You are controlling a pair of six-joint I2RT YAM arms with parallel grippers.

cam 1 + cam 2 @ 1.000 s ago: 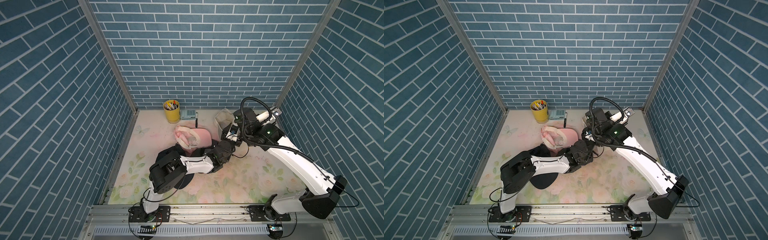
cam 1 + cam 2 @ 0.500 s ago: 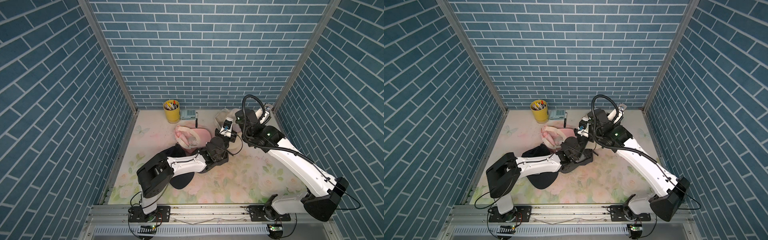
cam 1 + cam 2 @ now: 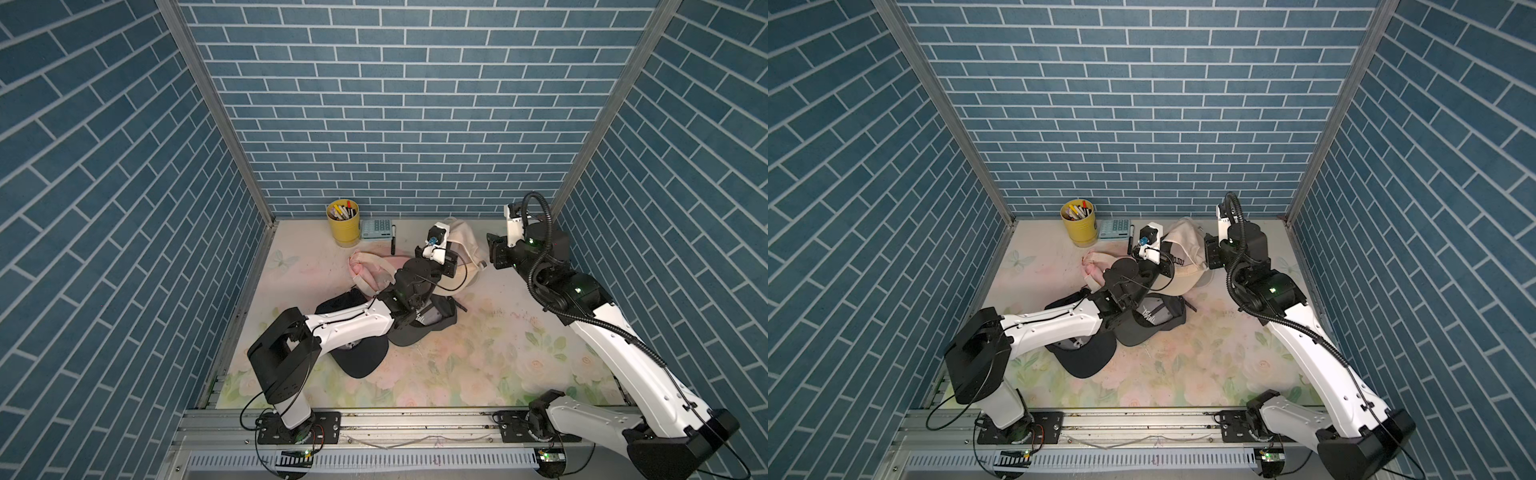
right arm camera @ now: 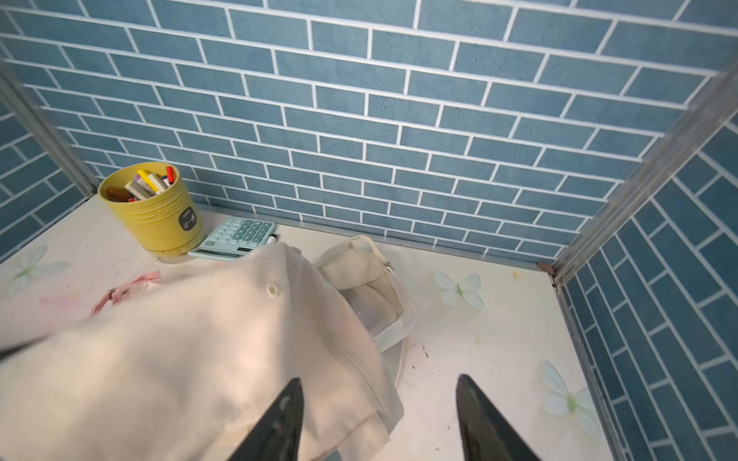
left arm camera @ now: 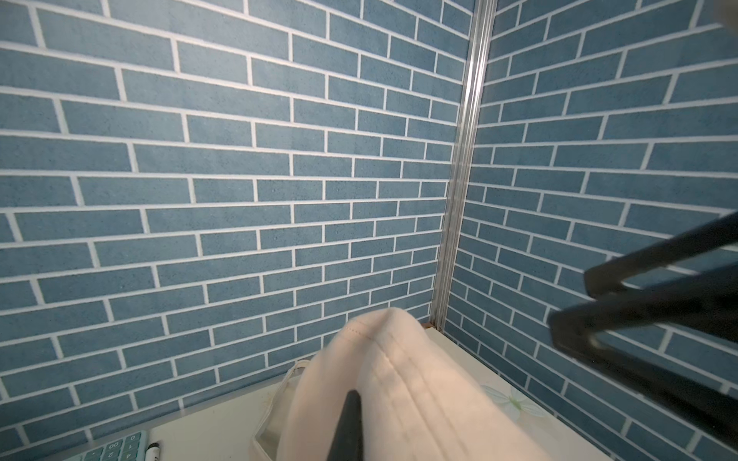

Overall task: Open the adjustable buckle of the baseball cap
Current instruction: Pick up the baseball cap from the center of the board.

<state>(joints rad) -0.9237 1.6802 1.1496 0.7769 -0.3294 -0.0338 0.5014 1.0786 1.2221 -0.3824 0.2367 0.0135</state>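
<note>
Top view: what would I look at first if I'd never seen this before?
Two big white-and-black robot arms reach across a flowery table and meet at a cream cap near the back wall; the left tool pinches it while the right tool gapes open beside it. Dark caps lie under the left arm, and a yellow cup of markers stands at the back.
</note>
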